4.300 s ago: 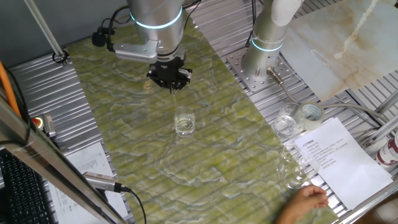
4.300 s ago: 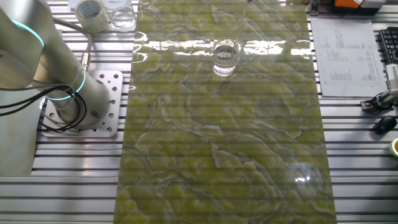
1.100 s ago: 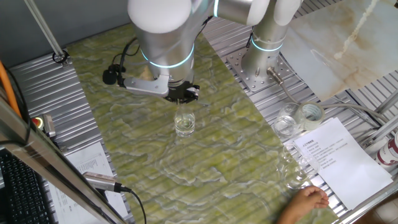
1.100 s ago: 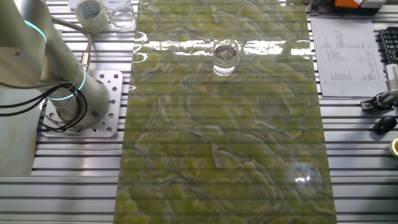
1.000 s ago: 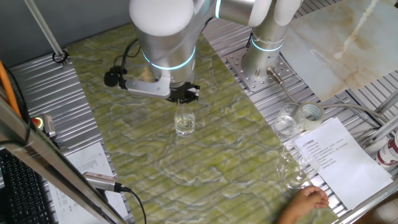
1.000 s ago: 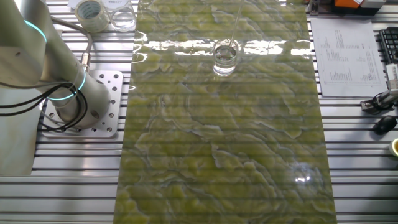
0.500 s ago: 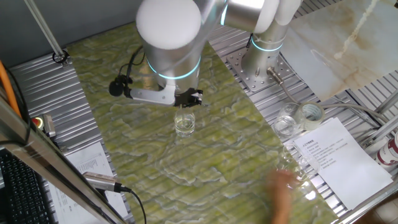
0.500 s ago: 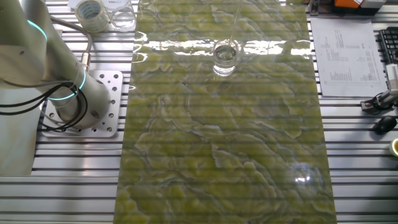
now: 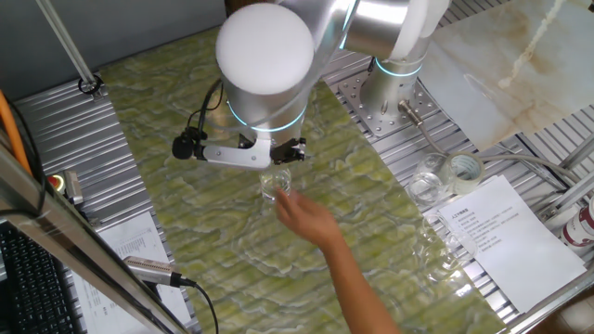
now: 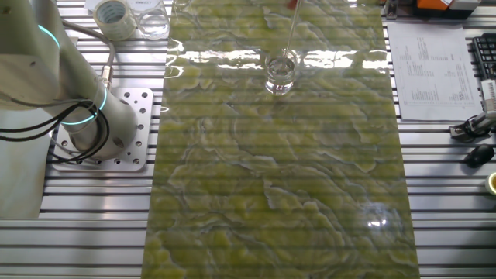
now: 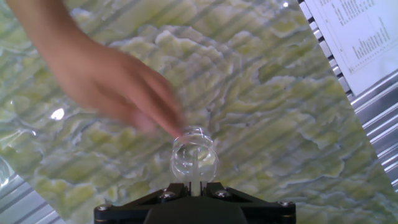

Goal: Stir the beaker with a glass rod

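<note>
We work on a slatted metal table [image 9: 56, 121] covered with a green marbled mat [image 10: 279, 170].

In the hand view, nearest to us, the gripper [image 11: 198, 184] sits at the bottom centre, and its fingers appear clamped on the rod [image 11: 194, 171], which runs down into the beaker [image 11: 194, 158]. The beaker stands upright on the mat, in the lower middle of this frame. A person's hand [image 11: 112, 84] reaches in from the upper left, blurred, and its fingertips are at the beaker rim or just beside it; we cannot tell if they touch.

In our judgement this hand is the main risk. If the arm stirs now, the rod can hit the fingers, or the person can push the beaker, so the thin rod presses against the glass wall and may break or tip the beaker and spill the liquid. A stroke that is too wide would do the same.

In one fixed view the arm [image 9: 269, 65] hangs over the centre of the mat, wrist pointing straight down, right above the beaker [image 9: 272, 186]. In the other fixed view the rod [image 10: 289, 35] stands nearly vertical at the top centre, its lower end in the beaker [image 10: 280, 71]. Farther off, other glass vessels [image 9: 429, 186] and a tape roll [image 9: 463, 169] lie at the right.
</note>
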Available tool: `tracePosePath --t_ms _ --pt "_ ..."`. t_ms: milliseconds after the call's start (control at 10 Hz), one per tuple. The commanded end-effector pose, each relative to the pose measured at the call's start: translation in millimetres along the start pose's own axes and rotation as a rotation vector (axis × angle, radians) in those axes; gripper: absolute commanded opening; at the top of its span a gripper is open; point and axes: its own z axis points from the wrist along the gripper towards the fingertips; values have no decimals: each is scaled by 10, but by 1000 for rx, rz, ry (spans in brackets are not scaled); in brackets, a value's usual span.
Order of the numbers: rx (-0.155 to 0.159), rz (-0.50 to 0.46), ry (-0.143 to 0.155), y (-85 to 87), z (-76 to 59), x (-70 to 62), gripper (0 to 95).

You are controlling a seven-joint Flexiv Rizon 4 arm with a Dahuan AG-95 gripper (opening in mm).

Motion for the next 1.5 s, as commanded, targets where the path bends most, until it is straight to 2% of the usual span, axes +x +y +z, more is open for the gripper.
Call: tracePosePath --t_ms 100,800,1300,1400,1500 --pt "6 -13 6 14 8 -9 0" --pt "31 -57 11 59 22 -67 0" --pt "38 -73 16 80 30 -94 0" --pt "41 -79 21 88 34 -105 190" --pt "43 -82 25 95 37 -113 190"
